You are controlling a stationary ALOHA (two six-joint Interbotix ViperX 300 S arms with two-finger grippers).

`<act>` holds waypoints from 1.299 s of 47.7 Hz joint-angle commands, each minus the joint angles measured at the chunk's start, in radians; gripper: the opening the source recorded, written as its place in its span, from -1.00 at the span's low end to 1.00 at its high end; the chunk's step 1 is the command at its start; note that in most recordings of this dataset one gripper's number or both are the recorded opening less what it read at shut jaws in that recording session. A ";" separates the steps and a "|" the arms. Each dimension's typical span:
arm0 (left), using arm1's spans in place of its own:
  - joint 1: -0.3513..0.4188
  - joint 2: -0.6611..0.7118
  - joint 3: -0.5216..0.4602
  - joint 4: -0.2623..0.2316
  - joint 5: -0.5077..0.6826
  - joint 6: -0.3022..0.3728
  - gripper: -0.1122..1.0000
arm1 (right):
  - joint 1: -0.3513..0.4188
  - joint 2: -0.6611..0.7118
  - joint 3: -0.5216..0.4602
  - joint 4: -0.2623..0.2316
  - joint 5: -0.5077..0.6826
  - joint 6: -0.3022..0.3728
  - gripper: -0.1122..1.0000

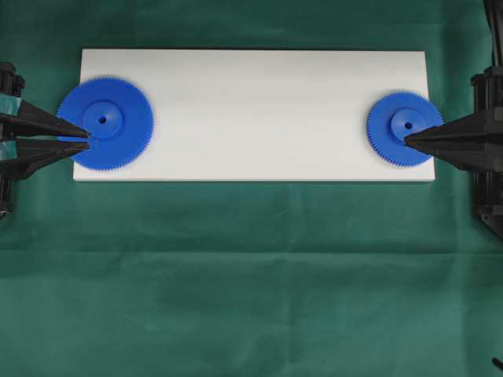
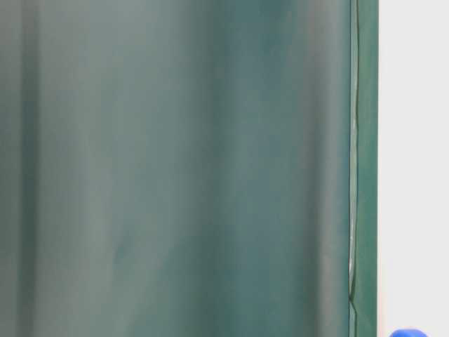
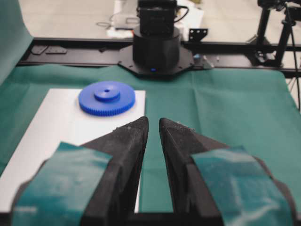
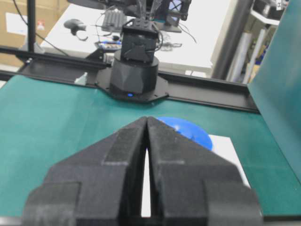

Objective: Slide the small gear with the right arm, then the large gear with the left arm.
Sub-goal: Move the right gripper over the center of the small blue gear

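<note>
A: Starting at the left, where was the large gear [image 1: 105,122]?

B: Flat on the left end of the white board [image 1: 251,110], overhanging its edge a little. The left end effector [image 1: 85,138] sat at its outer rim, fingers a narrow gap apart, gripping nothing.

A: And at the far right?

B: The small gear [image 1: 402,128] lay flat on the board's right end. The right end effector [image 1: 409,140] had its fingers pressed together into a wedge, tip over the gear near its hub.

A: How would they handle?

B: I judged them stiff, light plastic, likely to glide easily on the smooth board. I'd push at the hub or toothed rim, low and steady, since an off-centre push could spin them.
</note>
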 commanded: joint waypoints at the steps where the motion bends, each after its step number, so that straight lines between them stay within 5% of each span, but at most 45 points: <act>1: -0.017 -0.005 0.006 -0.014 -0.009 -0.002 -0.36 | 0.002 0.008 -0.012 0.005 -0.008 0.015 0.11; 10: -0.017 -0.037 0.028 -0.014 -0.009 0.000 -0.80 | 0.002 -0.005 -0.009 0.005 0.002 0.054 0.11; 21: -0.017 -0.058 0.051 -0.014 -0.009 0.000 -0.80 | -0.051 -0.035 -0.009 0.000 0.043 0.060 0.11; 38: -0.017 -0.060 0.051 -0.014 -0.009 0.000 -0.80 | -0.318 -0.072 0.003 -0.003 0.143 0.058 0.11; 47: -0.017 -0.060 0.046 -0.015 -0.009 0.000 -0.80 | -0.325 -0.072 0.000 -0.012 0.206 0.058 0.11; 62: -0.009 -0.057 0.040 -0.015 -0.009 0.000 -0.80 | -0.327 -0.066 -0.052 -0.012 0.538 0.063 0.11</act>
